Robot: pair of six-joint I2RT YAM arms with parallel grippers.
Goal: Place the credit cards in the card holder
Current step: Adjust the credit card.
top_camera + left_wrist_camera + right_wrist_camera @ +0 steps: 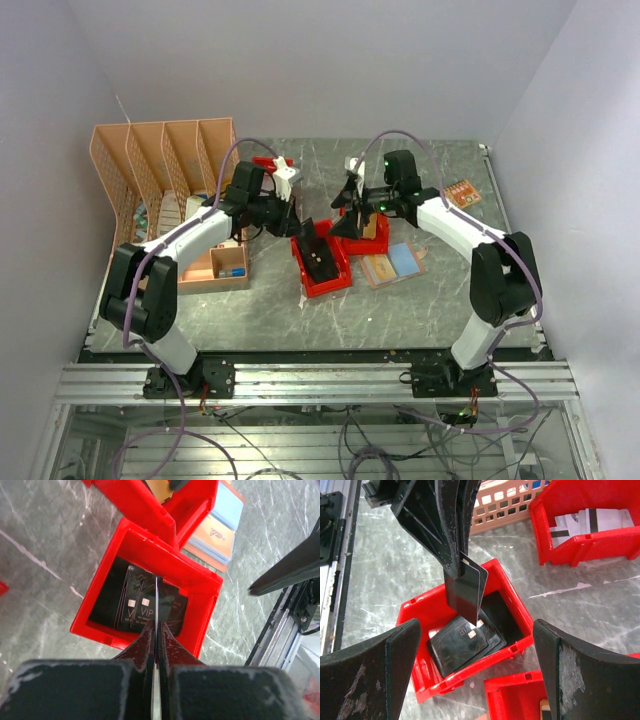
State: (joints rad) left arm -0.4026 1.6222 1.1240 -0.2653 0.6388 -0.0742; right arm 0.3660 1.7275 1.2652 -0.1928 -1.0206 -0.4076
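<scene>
Above the red bin (200, 577) of black cards (145, 611) marked "VIP", the left hand (156, 626) pinches a dark card (463, 592), perhaps two.

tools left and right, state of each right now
Left tool: closed, holding a dark card over the red bin.
Right tool: open, empty.

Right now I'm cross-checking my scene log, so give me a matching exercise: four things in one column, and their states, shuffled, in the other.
Things
1. left end effector
2. right end effector
3. card holder
4. red bin below the left end effector

States
A. open, gripping nothing
B. shut on a dark card
C. black cards lie inside
D. flat on the table, light blue card on it

Pairs: 1-B, 2-A, 3-D, 4-C
</scene>
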